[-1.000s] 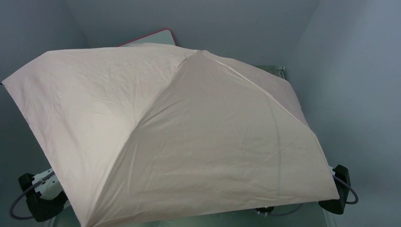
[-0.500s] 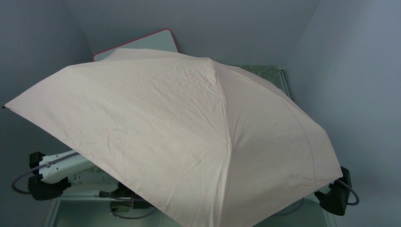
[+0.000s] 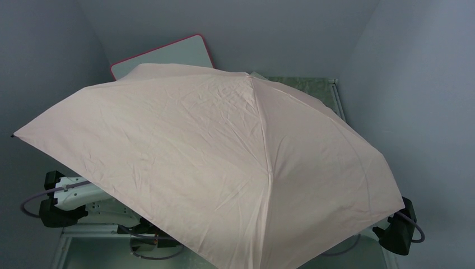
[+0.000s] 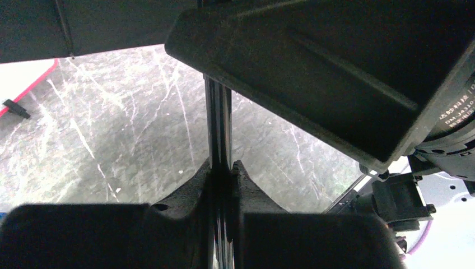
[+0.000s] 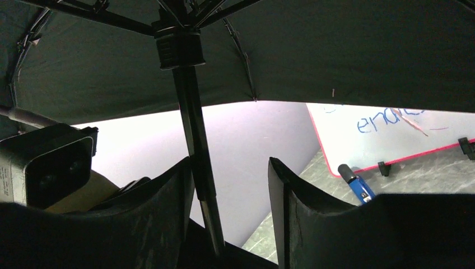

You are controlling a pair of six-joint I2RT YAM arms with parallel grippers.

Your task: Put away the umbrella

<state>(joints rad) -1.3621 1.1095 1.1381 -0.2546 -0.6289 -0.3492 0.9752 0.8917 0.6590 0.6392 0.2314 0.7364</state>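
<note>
The open umbrella [image 3: 224,162] fills the top view, its pale pink canopy hiding both grippers there. In the left wrist view my left gripper [image 4: 219,166] is shut on the umbrella's thin black shaft [image 4: 218,117], which runs up between the fingertips. From the right wrist camera I look up at the black inside of the canopy [image 5: 336,50], the ribs and the runner [image 5: 179,47]. My right gripper [image 5: 229,185] stands open around the shaft [image 5: 193,140]. The shaft lies against the left finger [image 5: 168,202], with a wide gap to the right one.
A pink-framed whiteboard [image 3: 168,56] leans at the back left, also seen as the whiteboard [image 5: 386,134] with blue writing. A blue marker [image 5: 355,182] lies in front of it on the marbled table [image 4: 112,140]. The left arm [image 3: 73,196] and right arm's base [image 3: 397,230] show at the canopy's edges.
The canopy has swung and tipped, its near-left edge lifting off the left arm and its top dropping to uncover more of the whiteboard. Over the last half second it only settled slightly.
</note>
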